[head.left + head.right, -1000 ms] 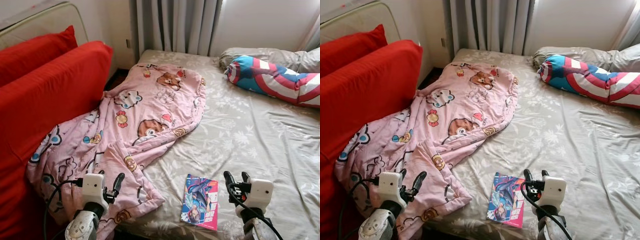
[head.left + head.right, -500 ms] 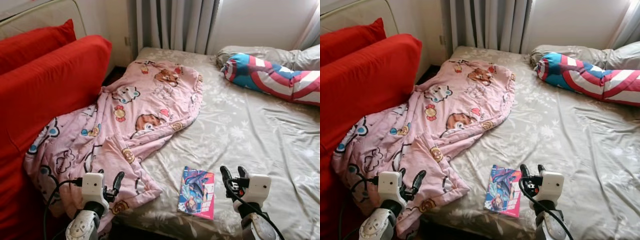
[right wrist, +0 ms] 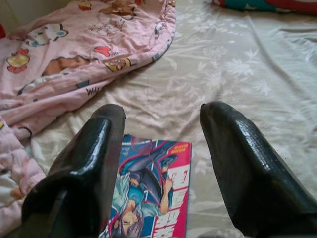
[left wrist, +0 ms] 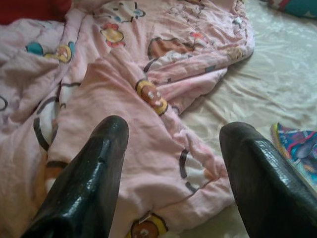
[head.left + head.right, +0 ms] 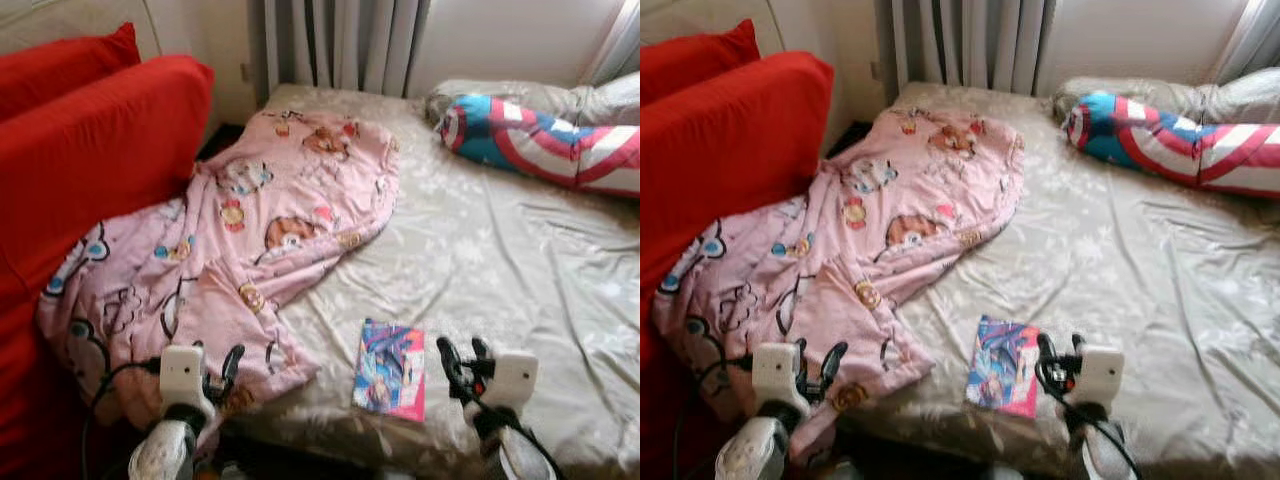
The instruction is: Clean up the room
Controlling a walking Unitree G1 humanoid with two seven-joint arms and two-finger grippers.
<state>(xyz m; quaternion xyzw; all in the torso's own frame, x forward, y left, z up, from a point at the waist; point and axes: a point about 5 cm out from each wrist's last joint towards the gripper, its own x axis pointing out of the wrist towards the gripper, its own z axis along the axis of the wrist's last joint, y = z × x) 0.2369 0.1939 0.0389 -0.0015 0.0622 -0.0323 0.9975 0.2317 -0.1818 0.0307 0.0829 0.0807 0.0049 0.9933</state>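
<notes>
A pink cartoon-print blanket lies crumpled across the left half of the bed, spilling over its near left corner. A colourful comic book lies flat on the grey floral sheet near the front edge. My left gripper is open, held low over the blanket's near corner. To the right of the book my right gripper is open too, with the book just beyond its fingers. Neither holds anything.
A red sofa back with red cushions stands along the left of the bed. A bolster with a star-and-stripes shield print and a grey pillow lie at the far right. Grey curtains hang behind.
The whole picture has slid up and is blurred now, so the camera has moved. Both grippers stay open and low in front.
</notes>
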